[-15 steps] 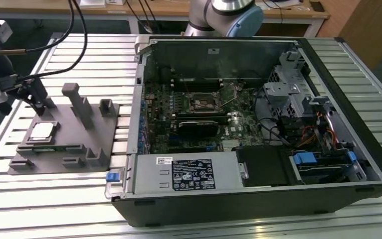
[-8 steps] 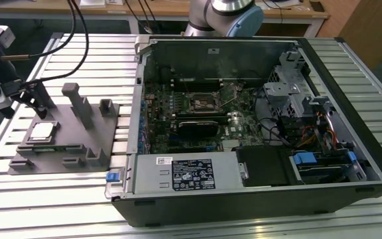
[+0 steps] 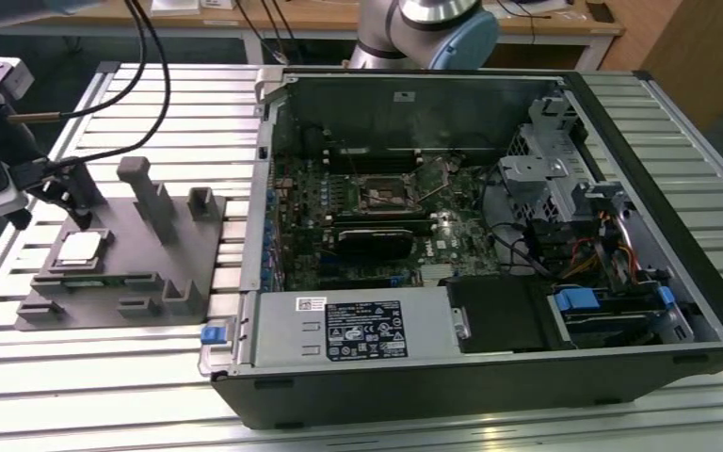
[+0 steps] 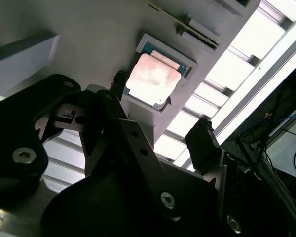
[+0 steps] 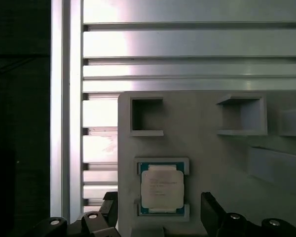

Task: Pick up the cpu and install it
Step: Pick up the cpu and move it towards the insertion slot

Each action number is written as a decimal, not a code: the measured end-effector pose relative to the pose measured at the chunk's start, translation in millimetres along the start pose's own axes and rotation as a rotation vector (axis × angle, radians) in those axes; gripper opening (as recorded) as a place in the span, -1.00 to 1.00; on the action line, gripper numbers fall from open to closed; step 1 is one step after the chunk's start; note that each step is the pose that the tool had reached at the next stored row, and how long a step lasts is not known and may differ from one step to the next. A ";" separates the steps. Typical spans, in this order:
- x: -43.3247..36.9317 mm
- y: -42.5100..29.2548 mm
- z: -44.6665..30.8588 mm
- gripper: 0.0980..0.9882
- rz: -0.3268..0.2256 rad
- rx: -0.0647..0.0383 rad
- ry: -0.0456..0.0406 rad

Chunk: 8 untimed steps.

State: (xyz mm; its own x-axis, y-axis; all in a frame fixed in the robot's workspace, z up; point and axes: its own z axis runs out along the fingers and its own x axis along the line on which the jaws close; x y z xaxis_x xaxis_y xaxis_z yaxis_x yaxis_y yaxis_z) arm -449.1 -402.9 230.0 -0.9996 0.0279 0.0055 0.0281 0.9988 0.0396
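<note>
Cpu (image 3: 79, 250) lies flat, silver top up, in a shallow square recess of the grey fixture (image 3: 148, 268), which sits on the slatted metal table (image 3: 98, 377) at the exterior view's left, just beside the open PC case (image 3: 663, 188). Gripper (image 3: 50, 218) hangs over the fixture's far-left part, near the cpu but w/ no contact seen. Its black fingers (image 5: 211, 211) are spread wide apart and hold nothing. In the first wrist view the cpu (image 5: 161, 186) shows in its recess w/ a green edge around the metal lid. The gripper (image 5: 160, 217) fingertips stand either side of it, clear of it, and two empty square pockets of the fixture (image 5: 202, 163) lie beyond. In the second wrist view the cpu (image 4: 153, 79) is seen at an angle and the gripper (image 4: 160, 111) has one fingertip close by the recess edge and the other well off over the table slats (image 4: 222, 74). Inside the case the motherboard (image 3: 336, 254) lies exposed, and its black square socket (image 3: 380, 195) has no chip in it. A metal box w/ a white label (image 3: 355, 325) sits at the case's near edge. Black cables (image 3: 148, 56) run from the arm's wrist toward the back of the table.
</note>
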 end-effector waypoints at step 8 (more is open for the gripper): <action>-0.1 -0.9 14.3 0.49 -0.001 0.000 0.0007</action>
State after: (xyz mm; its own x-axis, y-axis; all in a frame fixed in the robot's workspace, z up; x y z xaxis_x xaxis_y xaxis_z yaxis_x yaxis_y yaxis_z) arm -449.1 -403.3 215.7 -0.9996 0.0268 0.0062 0.0270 0.9989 0.0396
